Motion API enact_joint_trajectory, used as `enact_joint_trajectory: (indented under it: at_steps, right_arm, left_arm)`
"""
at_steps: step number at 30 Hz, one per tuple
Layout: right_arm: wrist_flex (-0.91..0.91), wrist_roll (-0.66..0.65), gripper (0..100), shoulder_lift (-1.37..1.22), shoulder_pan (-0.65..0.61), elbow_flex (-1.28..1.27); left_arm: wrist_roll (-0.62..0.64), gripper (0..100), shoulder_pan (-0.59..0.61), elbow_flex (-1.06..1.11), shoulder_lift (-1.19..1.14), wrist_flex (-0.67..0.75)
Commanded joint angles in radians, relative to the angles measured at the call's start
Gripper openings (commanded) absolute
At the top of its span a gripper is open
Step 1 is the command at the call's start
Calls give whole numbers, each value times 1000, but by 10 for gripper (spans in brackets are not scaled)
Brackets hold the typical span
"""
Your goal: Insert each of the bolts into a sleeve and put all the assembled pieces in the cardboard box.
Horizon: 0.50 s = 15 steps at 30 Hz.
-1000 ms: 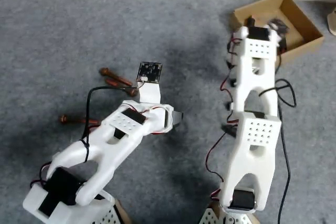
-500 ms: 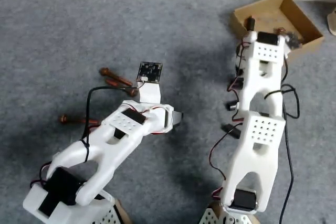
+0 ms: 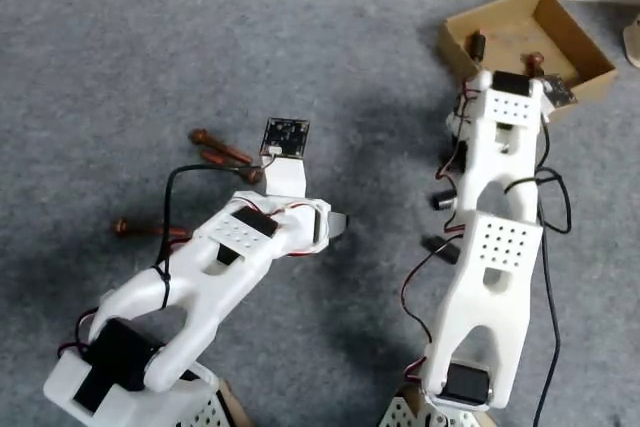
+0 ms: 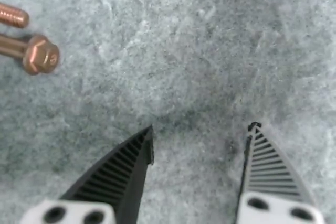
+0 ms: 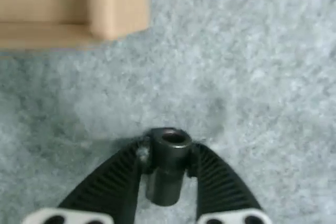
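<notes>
A dark sleeve (image 5: pixel 167 166) is clamped between the fingers of the right end effector (image 5: pixel 169 149), over the grey tabletop (image 5: pixel 252 66). A corner of the cardboard box (image 5: pixel 115 9) lies ahead of it, apart. The left end effector (image 4: pixel 202 128) is partly open, with two copper bolts (image 4: pixel 37 53) lying ahead, off to one side.
</notes>
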<state>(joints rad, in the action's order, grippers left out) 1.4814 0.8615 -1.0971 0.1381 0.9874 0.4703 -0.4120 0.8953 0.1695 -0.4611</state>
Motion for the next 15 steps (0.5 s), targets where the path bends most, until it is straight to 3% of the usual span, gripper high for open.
enact_joint_trajectory:
  at_steps: [1,9,12,15]
  right_arm:
    - [-4,2,2,-22,1,58]
    - [278,-140,5,-21,-93,255]
    - [288,-141,5,-4,-114,351]
    - [285,-143,5,42,-113,252]
  left_arm:
    - [3,273,7,-47,2,-3]
    - [3,273,8,-48,2,-3]
    - [9,273,13,-48,2,-5]
    - [21,271,31,-64,4,-6]
